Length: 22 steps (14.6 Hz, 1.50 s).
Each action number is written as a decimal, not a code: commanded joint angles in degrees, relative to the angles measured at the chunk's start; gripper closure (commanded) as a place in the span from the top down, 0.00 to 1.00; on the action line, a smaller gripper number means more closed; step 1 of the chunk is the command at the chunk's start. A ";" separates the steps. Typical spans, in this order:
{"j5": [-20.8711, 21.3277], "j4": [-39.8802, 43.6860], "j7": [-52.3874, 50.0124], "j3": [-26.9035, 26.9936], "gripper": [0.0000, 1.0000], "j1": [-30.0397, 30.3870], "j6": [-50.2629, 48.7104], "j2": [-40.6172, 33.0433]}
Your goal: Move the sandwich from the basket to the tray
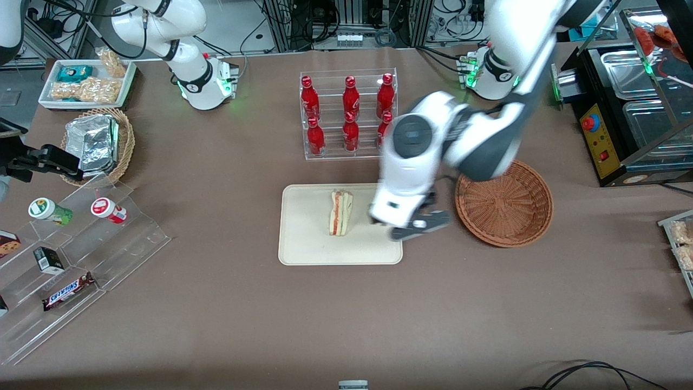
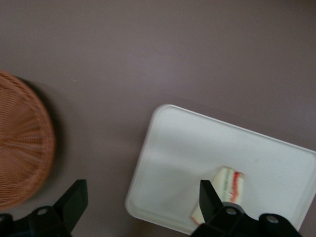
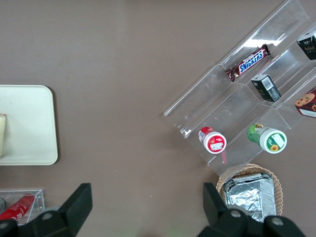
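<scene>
Sandwich [image 1: 341,213], a small triangular wedge of pale bread with red and green filling, is lying on the flat rectangular cream plastic tray [image 1: 303,244] at frame centre in the front view, so placement looks done. Left arm's gripper [image 1: 409,227] is hanging just beside the tray's edge, between tray and basket, fingers spread wide and gripping nothing; the wrist view is showing the sandwich [image 2: 228,187] apart from the black fingertips [image 2: 74,197]. Round brown woven wicker basket [image 1: 504,203], right of centre, is sitting with nothing in it. Judged step: release finished, retreat in hand. Next move is calling for moving on away from the tray. Red bottles in a clear rack [image 1: 349,111] are standing higher in frame.
</scene>
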 commanded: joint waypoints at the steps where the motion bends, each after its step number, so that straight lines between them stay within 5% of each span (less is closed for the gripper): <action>1: -1.97 -4.37 6.31 -0.39 1.00 6.94 -5.17 -5.74; 6: -3.37 -4.28 23.36 -0.30 1.00 20.73 -19.06 -13.47; 9: -7.76 -4.89 33.56 0.66 1.00 26.20 -24.95 -19.62; 13: -11.19 -6.92 36.22 9.09 1.00 22.36 -26.73 -27.80; 22: -11.02 -5.25 44.22 9.28 1.00 22.61 -28.40 -28.78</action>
